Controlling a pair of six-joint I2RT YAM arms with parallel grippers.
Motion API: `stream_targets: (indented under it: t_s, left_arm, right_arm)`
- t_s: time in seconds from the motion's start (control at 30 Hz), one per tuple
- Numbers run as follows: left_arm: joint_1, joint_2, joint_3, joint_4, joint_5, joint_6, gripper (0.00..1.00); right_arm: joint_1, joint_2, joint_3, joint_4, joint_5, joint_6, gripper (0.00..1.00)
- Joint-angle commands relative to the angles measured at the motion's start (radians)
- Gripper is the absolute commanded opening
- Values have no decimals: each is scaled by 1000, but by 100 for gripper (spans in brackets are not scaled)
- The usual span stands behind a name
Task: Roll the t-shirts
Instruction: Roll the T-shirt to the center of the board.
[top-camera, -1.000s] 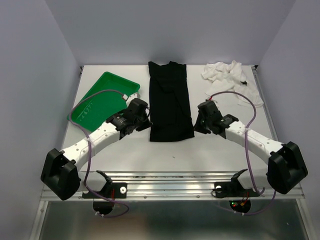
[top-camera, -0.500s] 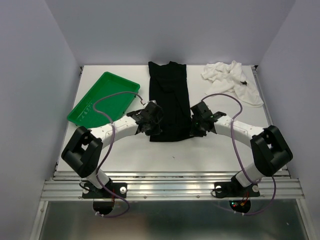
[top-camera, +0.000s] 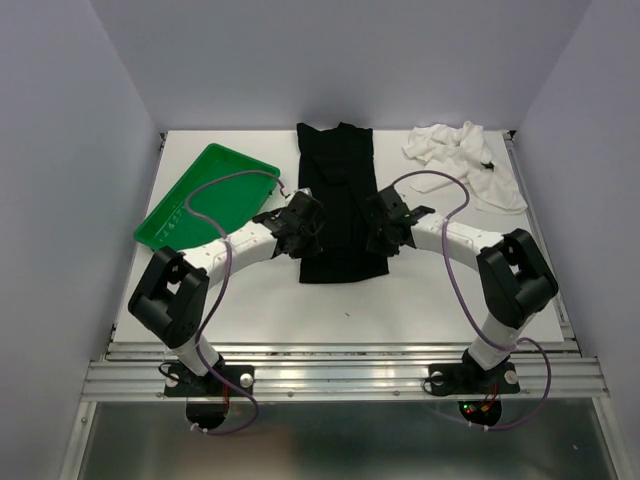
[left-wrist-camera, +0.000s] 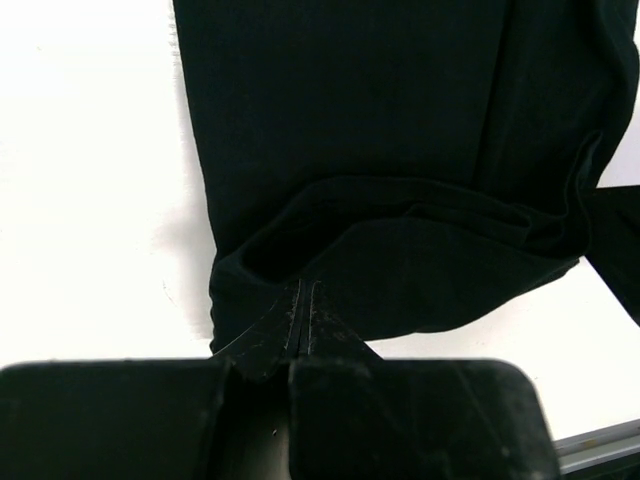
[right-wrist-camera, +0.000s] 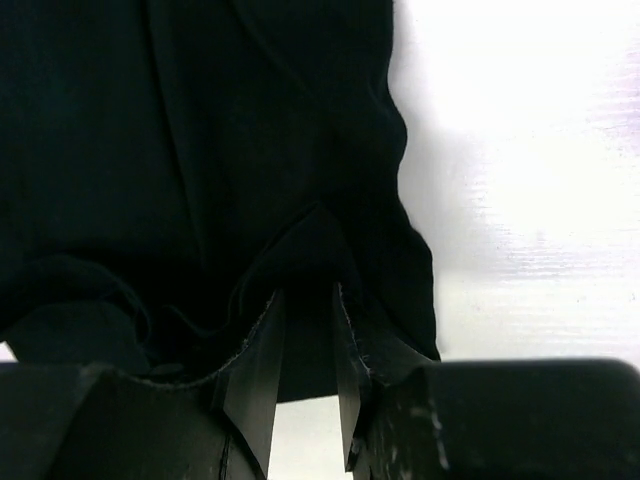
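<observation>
step: start rolling black shirt (top-camera: 338, 190), middle of frame | left gripper (left-wrist-camera: 302, 285): pinched shut on its near edge | right gripper (right-wrist-camera: 306, 292): narrow gap, cloth at tips, grip unclear | tip: lift both corners level, roll tight | white shirt (top-camera: 462, 155): crumpled, upper right

Nothing in these views can be read as text, a label, a brand, a number or a sign. The green tray (top-camera: 220, 165), at about ten o'clock on the table (top-camera: 420, 300), has a short row of small pale marks on its floor toward its seven o'clock end, but they are too small to make out. The black t-shirt (top-camera: 340, 200) at twelve o'clock shows only plain cloth, and the white t-shirt (top-camera: 460, 150) at two o'clock has a small dark mark.
</observation>
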Motion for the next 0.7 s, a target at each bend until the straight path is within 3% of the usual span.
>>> stream_targets:
  t_s: [0.0, 0.57, 0.67]
  left_arm:
    - [2, 8, 23, -6, -14, 26, 0]
    - [23, 63, -19, 33, 7, 35, 0]
    - [27, 62, -20, 34, 10, 35, 0]
  right_arm:
    - [-6, 9, 41, 23, 52, 18, 32]
    - [-6, -61, -113, 37, 20, 24, 32]
    - [-6, -62, -131, 57, 8, 27, 25]
